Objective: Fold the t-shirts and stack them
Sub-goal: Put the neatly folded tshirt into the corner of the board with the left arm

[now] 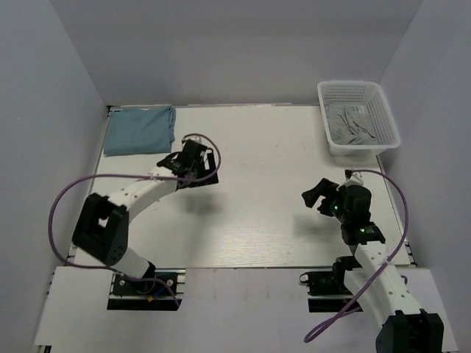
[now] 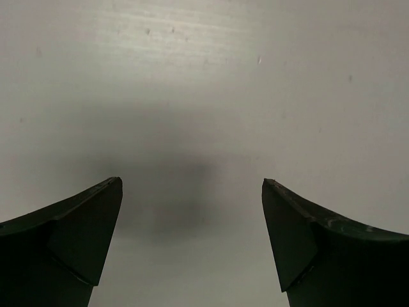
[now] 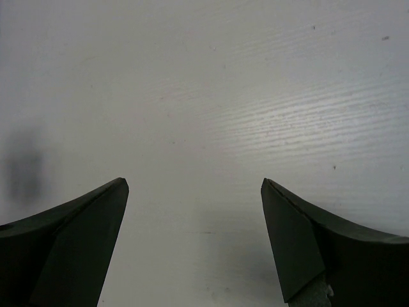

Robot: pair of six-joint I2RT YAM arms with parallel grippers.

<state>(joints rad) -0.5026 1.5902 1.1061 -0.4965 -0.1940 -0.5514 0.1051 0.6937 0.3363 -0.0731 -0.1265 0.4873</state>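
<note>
Left claw (image 2: 192, 185) and right claw (image 3: 195, 185) gape empty; the crumpled t-shirt (image 1: 353, 123) in the basket (image 1: 344, 84) (light, limp, saggy) likely wants pinching at a raised fold.

A white mesh basket (image 1: 364, 148) stands far right on the table (image 1: 257, 213).

1 folded teal t-shirt (image 1: 140, 130) far left on the table (image 1: 257, 220), white basket (image 1: 360, 148) of crumpled cloth (image 1: 353, 121) far right
</note>
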